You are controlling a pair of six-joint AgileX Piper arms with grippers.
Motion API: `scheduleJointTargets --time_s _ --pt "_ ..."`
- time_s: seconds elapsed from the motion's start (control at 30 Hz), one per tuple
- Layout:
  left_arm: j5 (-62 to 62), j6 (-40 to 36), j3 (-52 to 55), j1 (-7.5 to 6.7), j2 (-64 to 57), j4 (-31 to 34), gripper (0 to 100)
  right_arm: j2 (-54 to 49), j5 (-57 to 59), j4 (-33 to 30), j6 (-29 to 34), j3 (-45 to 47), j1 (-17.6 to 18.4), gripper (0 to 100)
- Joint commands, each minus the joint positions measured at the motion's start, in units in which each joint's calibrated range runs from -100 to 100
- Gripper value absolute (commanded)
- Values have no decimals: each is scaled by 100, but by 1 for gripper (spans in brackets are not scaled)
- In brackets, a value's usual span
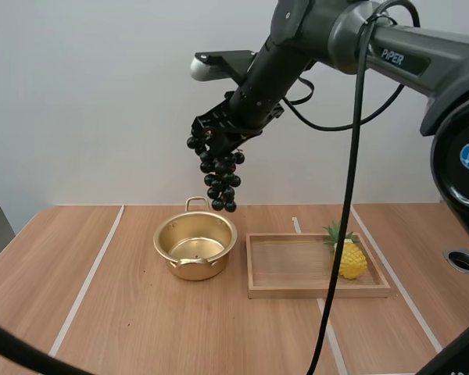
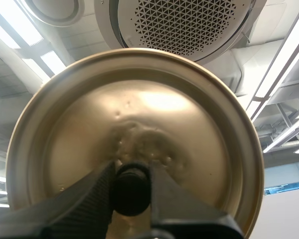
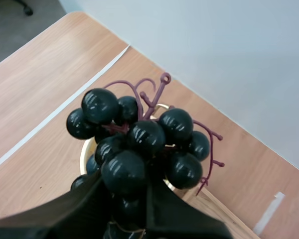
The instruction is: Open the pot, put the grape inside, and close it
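Above the open pot (image 1: 162, 238), the right pincer (image 1: 216, 141) pinches the grapes (image 1: 221, 176) at the bunch's top so they hang, seemingly ready to lower in, while the left pincer (image 2: 131, 174) pinches the knob (image 2: 131, 191) of the lid (image 2: 139, 114), holding it clear.

Pot (image 3: 84, 153) mostly behind grapes (image 3: 144, 137)

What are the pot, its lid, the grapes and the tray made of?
The pot and lid look like thin gold-coloured metal: they are shiny, with bright reflections. The grapes are probably plastic: they are glossy black balls on smooth purplish-red stems. The tray looks like pale wood, with visible grain and a matte finish.
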Motion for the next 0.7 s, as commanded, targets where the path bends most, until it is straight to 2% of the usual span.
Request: scheduleJointTargets --time_s 0.0,0.4,0.67 --pt "19 -13 4 6 34 60 0 190 -12 -197 -74 -65 85 0" --pt "134 105 4 6 34 60 0 1218 -818 -145 -74 -65 132 0" --pt "229 146 4 6 34 60 0 1812 -1096 -145 -74 -65 404 0"
